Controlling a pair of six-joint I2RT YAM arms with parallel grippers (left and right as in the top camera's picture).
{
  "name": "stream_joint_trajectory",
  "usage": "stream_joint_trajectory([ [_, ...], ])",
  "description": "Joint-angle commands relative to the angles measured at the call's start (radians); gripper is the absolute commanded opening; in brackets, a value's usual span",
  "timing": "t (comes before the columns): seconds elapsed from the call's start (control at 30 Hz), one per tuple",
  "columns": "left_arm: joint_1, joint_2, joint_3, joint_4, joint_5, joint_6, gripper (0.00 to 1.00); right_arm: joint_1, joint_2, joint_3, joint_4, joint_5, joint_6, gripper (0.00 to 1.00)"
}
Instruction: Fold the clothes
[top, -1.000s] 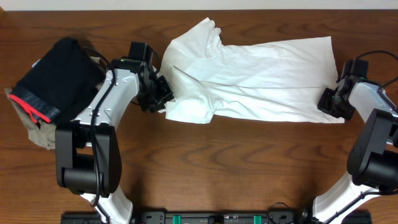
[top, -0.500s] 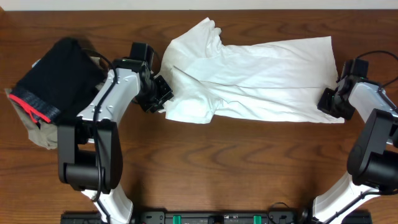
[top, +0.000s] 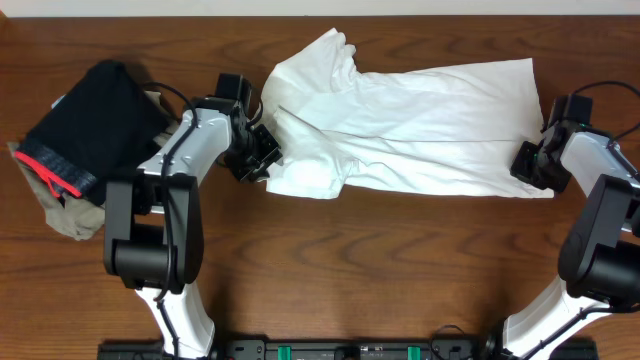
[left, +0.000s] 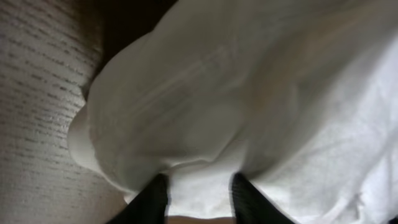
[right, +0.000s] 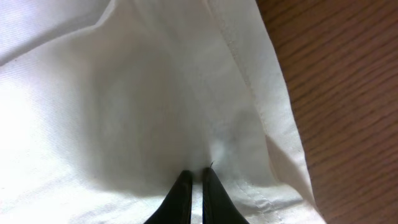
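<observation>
Since the left gripper (top: 264, 160) has only a bunched fold of the shirt (top: 420, 110) between its fingers (left: 154, 199), the main risk is a weak bite. The jaws stand partly apart w/ cloth in the gap, and it can't be told if they clamp it. If the arm lifts on a loose hold, that end prob. slips out and the fold goes crooked. A thick bunch could also drag extra layers along.

The right gripper (top: 528, 166) has its jaws pressed together on the hem by the shirt's lower right corner. It's a thin pinch near the edge, so a hard pull from the left could tug it free or skew the cloth.

The shirt lies across the upper middle of the table (top: 350, 270), long side L-R, one sleeve sticking up top left.

The left arm reaches up from its base, bends right, wrist low at the shirt's left end. Its elbow is near the black garment (top: 95, 125), so a wide swing might brush it. The right arm comes up from bottom right, wrist turned inward and low.
</observation>
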Motion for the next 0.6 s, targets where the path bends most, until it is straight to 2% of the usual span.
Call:
stream_joint_trajectory([
  [0.0,0.002,0.007,-0.002,0.002,0.010,-0.007,0.26,0.004,0.064,-0.029,-0.017,0.001,0.000,0.07],
  [0.1,0.002,0.007,-0.002,0.002,0.010,-0.007,0.23,0.004,0.064,-0.029,-0.017,0.001,0.000,0.07],
  [0.17,0.002,0.007,-0.002,0.002,0.011,-0.007,0.14,0.004,0.064,-0.029,-0.018,0.001,0.000,0.07],
  [0.2,0.002,0.007,-0.002,0.002,0.013,-0.007,0.06,0.004,0.064,-0.029,-0.018,0.001,0.000,0.07],
  [0.27,0.002,0.006,-0.002,0.006,0.042,0.008,0.06,0.004,0.064,-0.029,-0.018,0.001,0.000,0.07],
  [0.37,0.003,-0.001,-0.002,0.041,0.221,0.110,0.06,0.004,0.064,-0.029,-0.018,0.001,0.000,0.07],
  [0.47,0.003,-0.029,0.000,0.062,0.408,0.161,0.06,0.004,0.064,-0.029,-0.017,0.001,0.000,0.07],
  [0.57,0.003,-0.076,0.003,0.102,0.517,0.189,0.06,0.004,0.064,-0.029,-0.017,0.001,0.000,0.07],
])
